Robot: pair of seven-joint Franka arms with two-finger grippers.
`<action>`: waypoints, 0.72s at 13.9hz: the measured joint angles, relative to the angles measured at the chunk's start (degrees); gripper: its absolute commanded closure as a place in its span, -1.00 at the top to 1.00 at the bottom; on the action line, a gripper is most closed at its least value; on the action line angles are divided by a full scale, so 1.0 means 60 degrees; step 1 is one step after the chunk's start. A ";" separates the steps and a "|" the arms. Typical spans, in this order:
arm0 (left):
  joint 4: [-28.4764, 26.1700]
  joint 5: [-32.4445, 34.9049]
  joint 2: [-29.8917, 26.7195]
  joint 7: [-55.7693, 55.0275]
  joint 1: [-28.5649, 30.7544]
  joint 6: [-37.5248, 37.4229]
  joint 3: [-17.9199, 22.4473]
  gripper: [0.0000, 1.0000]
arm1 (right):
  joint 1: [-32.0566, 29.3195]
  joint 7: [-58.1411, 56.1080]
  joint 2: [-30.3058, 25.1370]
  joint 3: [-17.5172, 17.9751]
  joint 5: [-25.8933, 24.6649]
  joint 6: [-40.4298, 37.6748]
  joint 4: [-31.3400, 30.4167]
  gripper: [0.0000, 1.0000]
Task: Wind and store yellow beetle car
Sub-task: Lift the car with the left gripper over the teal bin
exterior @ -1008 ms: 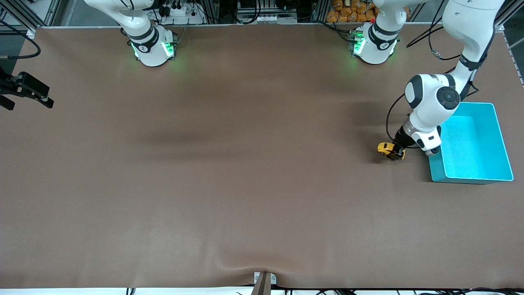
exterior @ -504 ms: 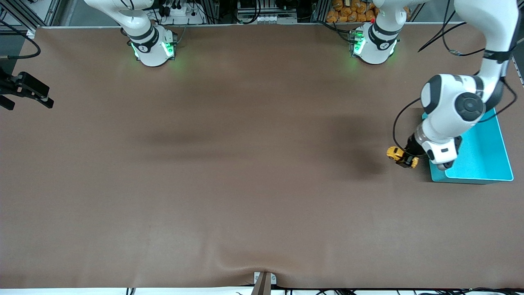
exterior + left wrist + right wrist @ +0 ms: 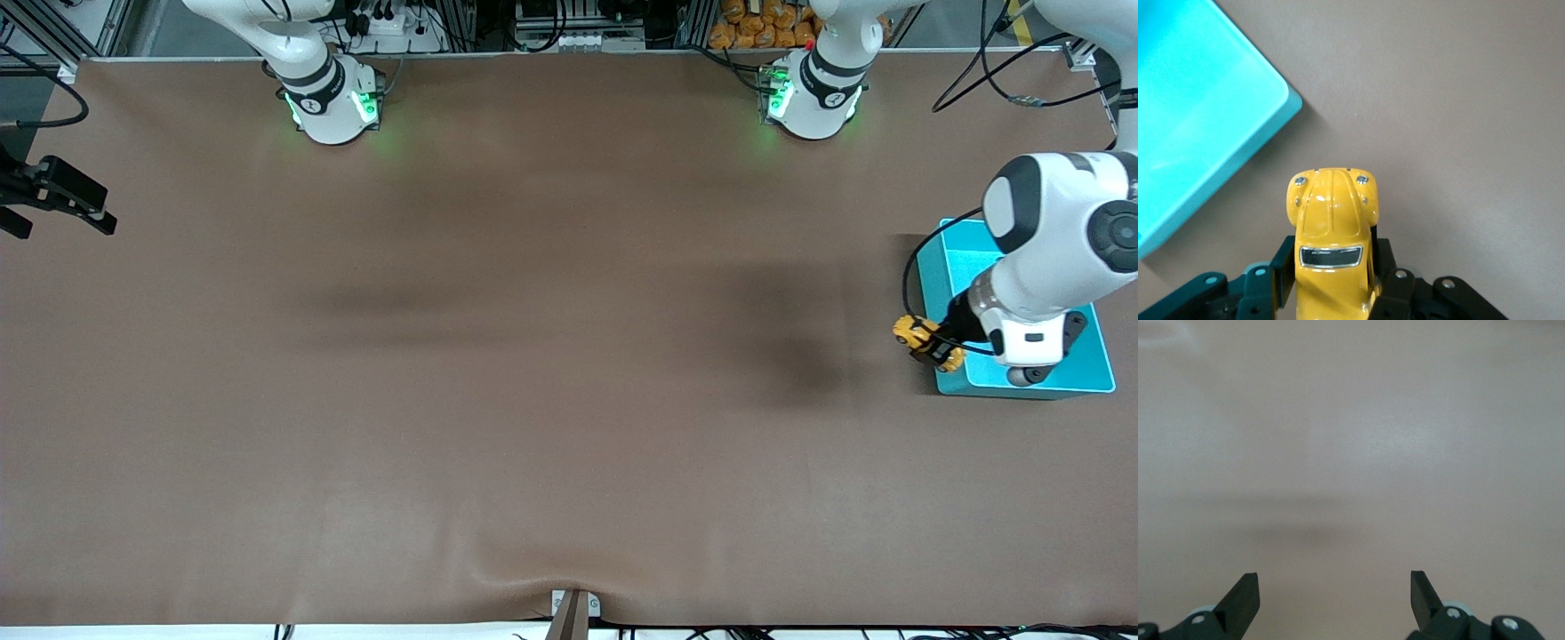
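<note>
Yellow beetle car point(image 3: 1333, 230): glossy, rounded shell

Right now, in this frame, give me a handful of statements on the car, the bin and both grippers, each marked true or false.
1. The left gripper is shut on the yellow beetle car. True.
2. The car already lies inside the teal bin. False: it is held in the air over the brown table, just outside the bin's edge.
3. The right gripper holds a second toy. False: its fingers stand open with nothing between them.
4. The right gripper is over bare table. True.
5. The bin sits toward the right arm's end of the table. False: it sits toward the left arm's end.
</note>
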 measured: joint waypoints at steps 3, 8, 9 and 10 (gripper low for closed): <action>0.0056 0.0002 0.0004 0.1428 0.0489 -0.0122 0.0026 -1.00 | 0.0000 0.0000 0.0000 -0.0001 0.0000 -0.0004 0.0000 1.00; 0.0058 0.0004 0.0030 0.3864 0.1533 -0.0136 0.0051 -1.00 | 0.0000 0.0000 0.0000 -0.0005 0.0000 -0.0008 0.0001 1.00; 0.0058 0.0011 0.0038 0.4330 0.1693 -0.0139 0.0054 -1.00 | 0.0000 0.0000 0.0000 -0.0005 -0.0001 -0.0008 0.0003 1.00; 0.0058 0.0060 0.0047 0.4791 0.1830 -0.0141 0.0056 -1.00 | 0.0000 0.0000 0.0000 -0.0005 -0.0001 -0.0008 0.0004 1.00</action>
